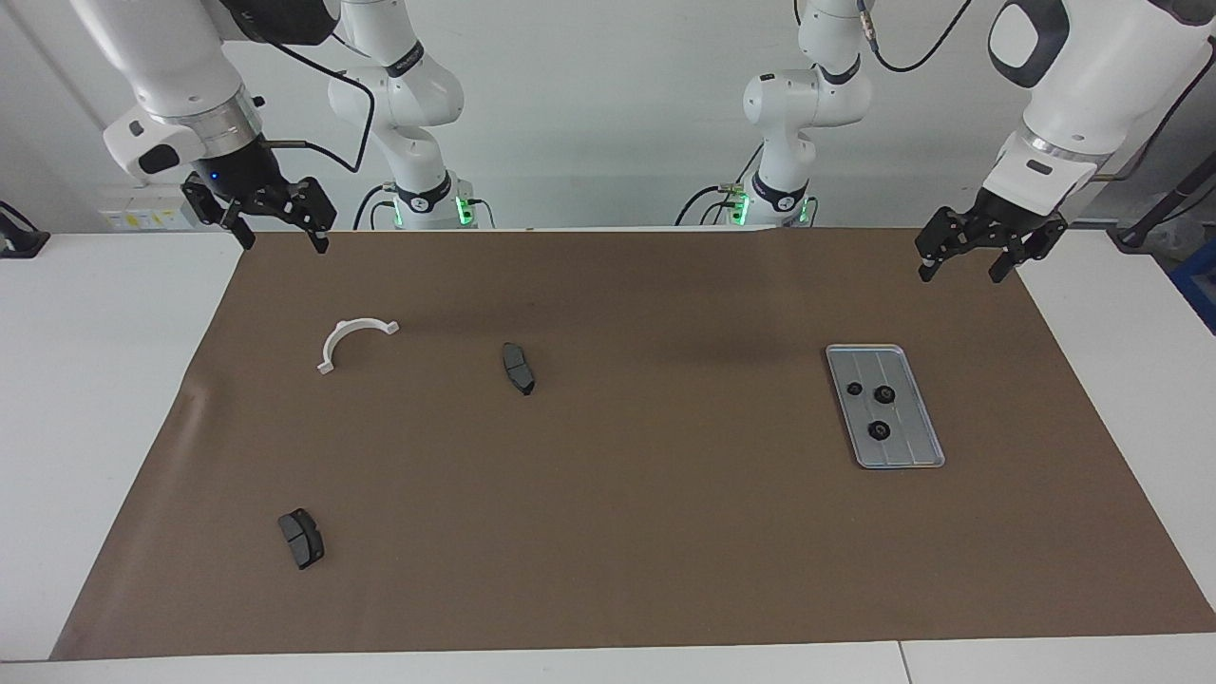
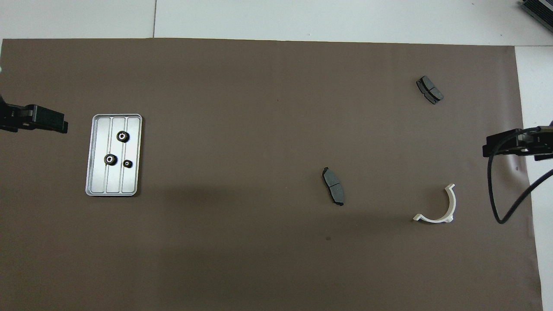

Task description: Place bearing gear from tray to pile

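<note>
The silver-grey grooved tray [image 1: 914, 439] lies on the brown mat toward the left arm's end of the table; it also shows in the overhead view [image 2: 113, 183]. Three small black bearing gears lie on it: one [image 1: 854, 389], a second [image 1: 884, 394] and a third [image 1: 880, 431], also in the overhead view [image 2: 123, 136], [image 2: 110, 160], [image 2: 128, 163]. No such gears lie off the tray. My left gripper [image 1: 961, 271] [image 2: 60, 125] is open and empty, up in the air over the mat's edge beside the tray. My right gripper [image 1: 285, 242] is open and empty over the mat's edge at the right arm's end [image 2: 488, 149].
A white half-ring bracket [image 1: 353, 340] and a dark grey curved pad [image 1: 518, 369] lie on the mat nearer the right arm. A second dark pad [image 1: 301, 538] lies farther from the robots. A black cable [image 2: 503, 190] hangs by the right gripper.
</note>
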Robot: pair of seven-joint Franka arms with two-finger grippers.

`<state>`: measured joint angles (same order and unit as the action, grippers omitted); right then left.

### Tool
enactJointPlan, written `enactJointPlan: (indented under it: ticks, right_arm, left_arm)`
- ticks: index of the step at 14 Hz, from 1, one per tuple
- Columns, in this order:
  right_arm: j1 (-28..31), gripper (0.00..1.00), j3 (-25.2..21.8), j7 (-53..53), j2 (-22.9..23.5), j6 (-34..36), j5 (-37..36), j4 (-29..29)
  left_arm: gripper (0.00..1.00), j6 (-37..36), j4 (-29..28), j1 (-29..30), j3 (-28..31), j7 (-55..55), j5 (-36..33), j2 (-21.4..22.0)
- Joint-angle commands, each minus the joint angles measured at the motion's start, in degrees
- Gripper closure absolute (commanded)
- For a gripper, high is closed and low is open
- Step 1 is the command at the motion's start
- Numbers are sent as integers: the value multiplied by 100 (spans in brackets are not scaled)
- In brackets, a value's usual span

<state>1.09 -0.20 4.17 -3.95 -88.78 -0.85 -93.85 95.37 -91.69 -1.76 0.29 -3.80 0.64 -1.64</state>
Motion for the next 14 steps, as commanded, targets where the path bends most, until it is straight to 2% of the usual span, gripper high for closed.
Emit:
enactJointPlan:
  ticks: [1, 3, 5, 11, 14]
  right_arm:
    - [14, 0, 20, 66, -141, -43, 23, -160]
    - [14, 0, 20, 66, -141, -43, 23, -169]
    - [14, 0, 28, 66, -141, -43, 23, -169]
    - [23, 0, 20, 66, -141, -43, 23, -169]
    - [14, 0, 28, 66, -141, -43, 23, -169]
  left_arm:
    - [0, 665, -778, 52, -12, 28, -134, 199]
    - [0, 1428, -1427, 158, -21, 37, -134, 164]
    - [0, 2062, -1746, 167, -21, 20, -134, -81]
    - [0, 2591, -1756, 158, -21, -138, -143, -617]
    - [0, 2907, -1764, 333, -38, -848, -134, -1004]
